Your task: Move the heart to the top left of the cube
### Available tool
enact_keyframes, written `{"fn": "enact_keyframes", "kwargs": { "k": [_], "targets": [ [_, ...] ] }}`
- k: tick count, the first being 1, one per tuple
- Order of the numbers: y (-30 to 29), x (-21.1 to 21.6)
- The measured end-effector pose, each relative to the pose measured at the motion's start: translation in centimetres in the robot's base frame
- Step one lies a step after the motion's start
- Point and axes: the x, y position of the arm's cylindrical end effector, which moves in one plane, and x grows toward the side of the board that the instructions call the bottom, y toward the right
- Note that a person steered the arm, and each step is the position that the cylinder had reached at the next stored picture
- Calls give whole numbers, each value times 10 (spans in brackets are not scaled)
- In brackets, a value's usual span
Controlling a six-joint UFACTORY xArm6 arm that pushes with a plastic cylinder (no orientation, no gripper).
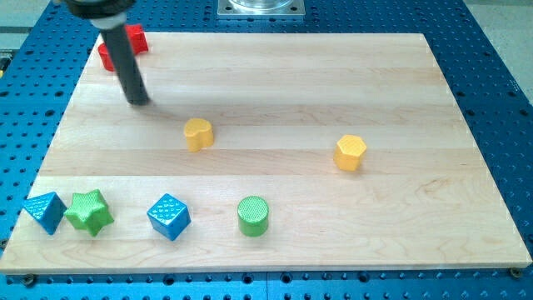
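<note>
A yellow heart [198, 133] lies left of the board's middle. A blue cube [169, 217] sits near the view's bottom edge, below and slightly left of the heart. My tip [139, 101] rests on the board up and to the left of the heart, a short gap away, touching no block. The dark rod rises from it toward the view's top left.
A red block [137, 40] sits at the top left corner, partly hidden behind the rod. A yellow hexagon [351, 153] lies at the right. A green cylinder [253, 216], a green star [89, 212] and a blue triangular block [45, 212] line the wooden board's [333, 75] bottom.
</note>
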Motion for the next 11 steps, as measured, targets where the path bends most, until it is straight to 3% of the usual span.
{"fn": "enact_keyframes", "kwargs": {
  "k": [2, 4, 5, 9, 11],
  "targets": [
    [124, 90],
    [103, 113],
    [124, 136],
    [27, 58],
    [9, 91]
  ]
}}
